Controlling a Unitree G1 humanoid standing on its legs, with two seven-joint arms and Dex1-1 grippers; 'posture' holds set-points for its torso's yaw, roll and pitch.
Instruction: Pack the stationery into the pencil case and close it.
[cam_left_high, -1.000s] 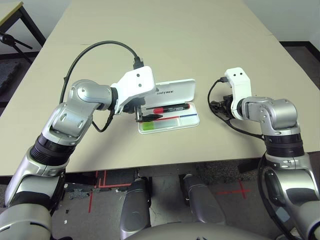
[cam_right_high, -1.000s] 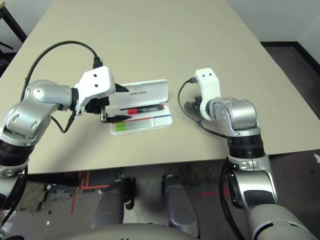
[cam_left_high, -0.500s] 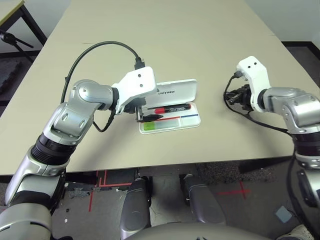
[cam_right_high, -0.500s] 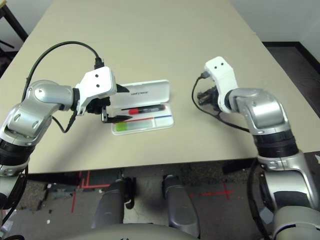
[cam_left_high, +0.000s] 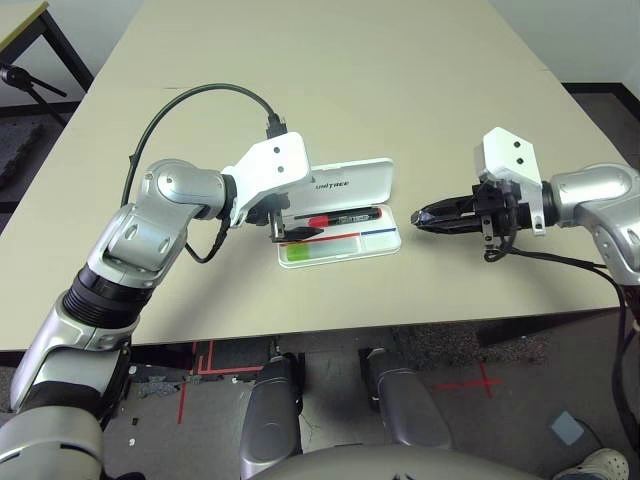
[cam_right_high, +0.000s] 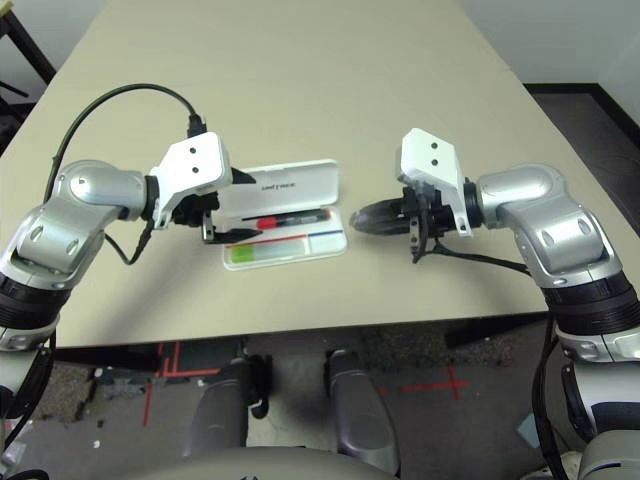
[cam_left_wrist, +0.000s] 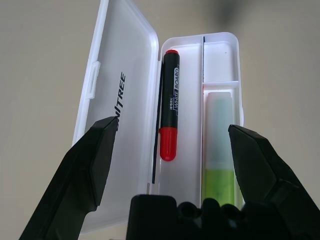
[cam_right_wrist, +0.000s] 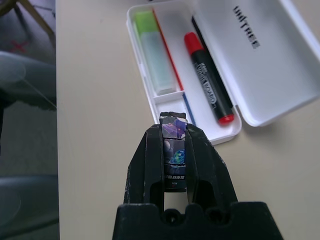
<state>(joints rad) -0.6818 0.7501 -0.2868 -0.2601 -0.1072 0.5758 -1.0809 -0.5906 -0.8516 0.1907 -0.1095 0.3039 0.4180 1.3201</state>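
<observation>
Right gripper (cam_left_high: 420, 217) pinches a small dark piece (cam_right_wrist: 173, 132) just beside the open pencil case (cam_left_high: 345, 180) on the tabletop (cam_left_high: 400, 90). Left gripper (cam_left_wrist: 170, 150) hovers wide open over it. Inside lie the red marker (cam_left_wrist: 170, 112) and the green-and-white bar (cam_left_wrist: 219, 145).

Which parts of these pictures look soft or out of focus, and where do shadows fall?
Left wrist view: the dark patch at the top edge is soft, the red marker sharp. Right wrist view: the small dark piece is sharp. Left eye view: soft shadows lie on the table under both arms and beside the pencil case.
</observation>
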